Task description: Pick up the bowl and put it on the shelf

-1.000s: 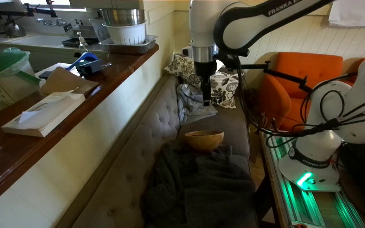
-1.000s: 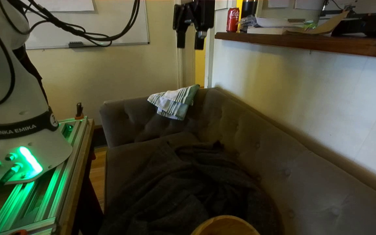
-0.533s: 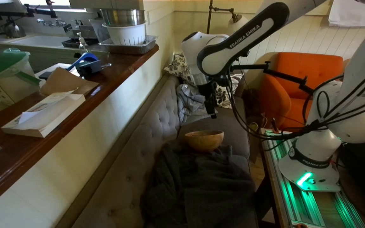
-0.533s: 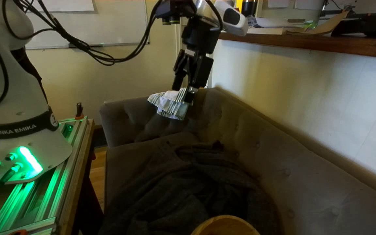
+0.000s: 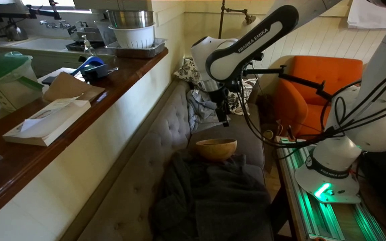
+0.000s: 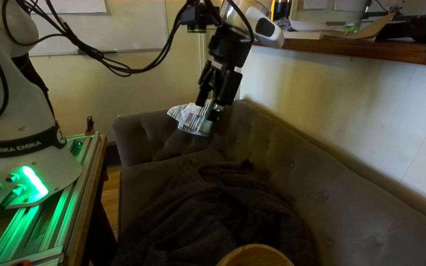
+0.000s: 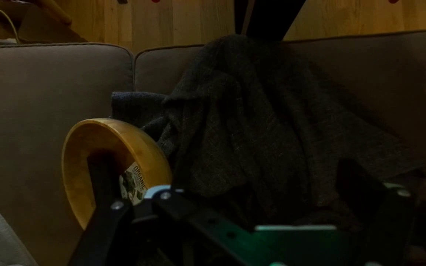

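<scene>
Here's the gripper [image 6: 207, 110], slanted and hanging in the air over the sofa [image 5: 161, 144], fingers spread wide apart, and there's nothing in its grasp! Down below, the bowl [image 5: 215, 150], round, wooden, mouth up, sits on the sofa right at the edge of the dark blanket [image 5: 219, 197]. In an exterior view it's close: fingertips [image 5: 226, 123] above the bowl, a strip of sofa showing between them and the rim, so near but not touching! How much the gripper stands in front of it or behind it, I can't say from there. Over to the wrist view, and the bowl is well off to one side, one dark finger cutting right across its mouth, part of an "ORGANIC" label [image 7: 133, 184] peeking out inside, while the middle of the gap between the fingers looks onto blanket! In an exterior view only a slice of the bowl [image 6: 255, 255] pokes up at the bottom edge, the gripper well above it. And the shelf [image 5: 129, 72]? It runs alongside the sofa, higher than the bowl and well apart from it
</scene>
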Tool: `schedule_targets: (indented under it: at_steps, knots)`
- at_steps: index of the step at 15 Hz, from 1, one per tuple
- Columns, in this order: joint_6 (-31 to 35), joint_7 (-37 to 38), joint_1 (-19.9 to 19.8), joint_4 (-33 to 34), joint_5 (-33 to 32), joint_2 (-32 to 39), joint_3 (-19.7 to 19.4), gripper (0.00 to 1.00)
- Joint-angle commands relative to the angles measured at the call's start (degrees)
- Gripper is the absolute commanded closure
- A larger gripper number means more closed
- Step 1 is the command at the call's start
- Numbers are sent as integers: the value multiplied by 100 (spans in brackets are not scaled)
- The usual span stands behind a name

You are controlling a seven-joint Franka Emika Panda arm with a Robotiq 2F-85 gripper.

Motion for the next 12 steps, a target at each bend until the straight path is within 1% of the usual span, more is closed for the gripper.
schedule_targets:
  at_steps: [1, 2, 4, 6, 9, 12]
  knots:
    - [-68, -1097, -357, 70, 687, 269, -326, 0]
    - [-102, -1463, -511, 122, 904, 430, -475, 0]
    - [-289, -1955, -813, 304, 1262, 805, -714, 0]
    - [-501, -2367, -1136, 555, 1608, 1318, -867, 0]
    - [-1119, -2534, -1550, 1115, 1953, 2178, -831, 0]
    - [-1809, -2653, -1722, 1712, 1738, 2972, -592, 0]
